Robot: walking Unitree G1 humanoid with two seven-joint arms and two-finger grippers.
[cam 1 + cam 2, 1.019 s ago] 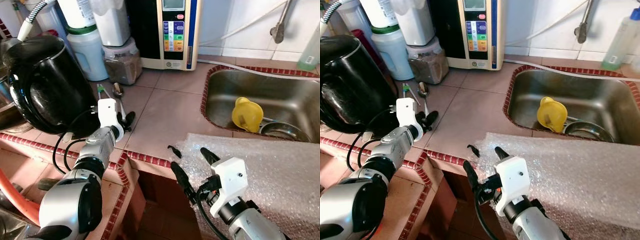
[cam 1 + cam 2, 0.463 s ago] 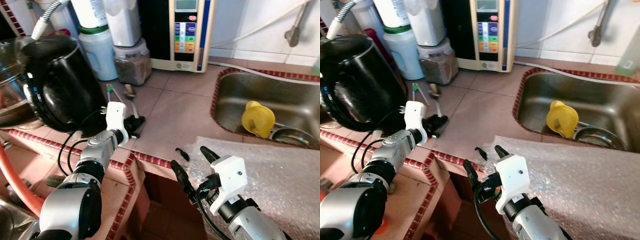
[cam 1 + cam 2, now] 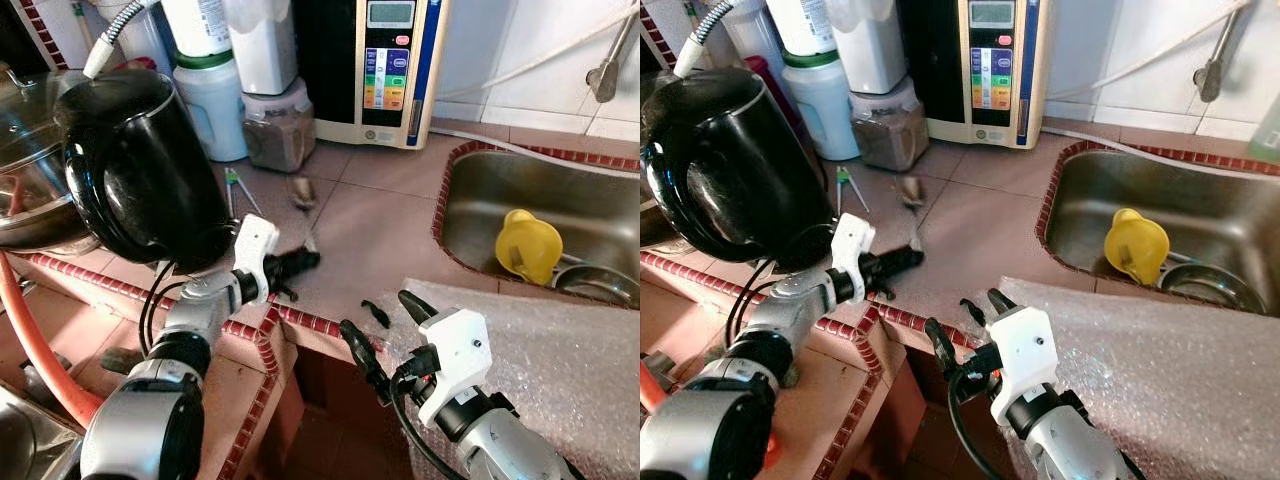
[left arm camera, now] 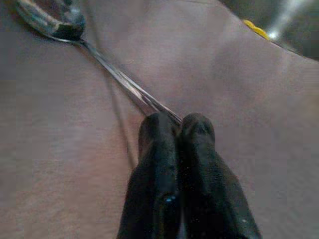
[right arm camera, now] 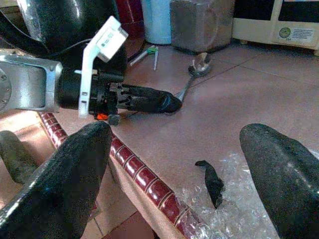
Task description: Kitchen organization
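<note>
While right fingers (image 5: 279, 174) gape, left fingers (image 4: 199, 174) pinch a thin metal spoon (image 4: 99, 59).

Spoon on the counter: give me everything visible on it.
The spoon is slim, shiny metal with an oval bowl and a long thin handle. It lies flat on the brownish tiled counter, bowl end toward the jars at the back, handle end toward the counter's front edge. The left tool is shut on the handle's tip, fingers pressed together. The bowl looks smudged or reflective; which one is unclear.
</note>
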